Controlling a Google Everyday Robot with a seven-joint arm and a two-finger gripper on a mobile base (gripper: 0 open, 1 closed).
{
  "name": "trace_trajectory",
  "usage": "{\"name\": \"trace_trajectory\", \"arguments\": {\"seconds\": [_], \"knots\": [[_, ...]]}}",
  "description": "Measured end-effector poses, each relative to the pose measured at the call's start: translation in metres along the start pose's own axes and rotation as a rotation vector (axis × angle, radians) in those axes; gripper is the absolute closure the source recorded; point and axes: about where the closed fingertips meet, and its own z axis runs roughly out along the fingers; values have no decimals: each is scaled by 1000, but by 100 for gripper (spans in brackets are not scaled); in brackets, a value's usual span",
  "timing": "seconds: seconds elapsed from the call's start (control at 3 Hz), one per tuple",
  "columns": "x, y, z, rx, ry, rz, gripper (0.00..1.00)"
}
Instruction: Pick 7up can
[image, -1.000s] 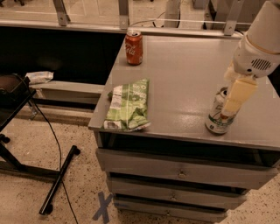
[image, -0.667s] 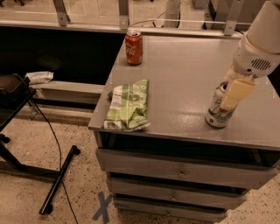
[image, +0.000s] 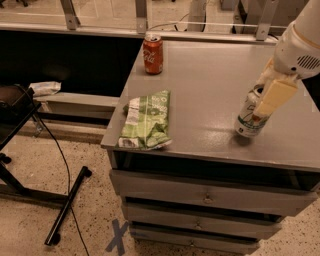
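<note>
Gripper (image: 261, 106) is low over the table's (image: 200, 80) front right part, right at the 7up can (image: 246, 124) — it overlaps the can's upper right side, touching it. It has closed on the can. The can hangs in the gripper just off the table, long axis near vertical, top leaning slightly right toward the arm (image: 300, 45). The grasp goes sideways across that axis, and the lift has begun. Green bag (image: 147, 120) at the table's front left edge, red can (image: 153, 54) at its back left — both well apart.
</note>
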Motion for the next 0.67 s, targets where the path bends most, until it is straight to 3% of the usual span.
{"name": "trace_trajectory", "arguments": {"seconds": [0.33, 0.67], "knots": [[-4, -10, -55, 80, -41, -26, 100], [-8, -18, -72, 125, -63, -29, 100]]}}
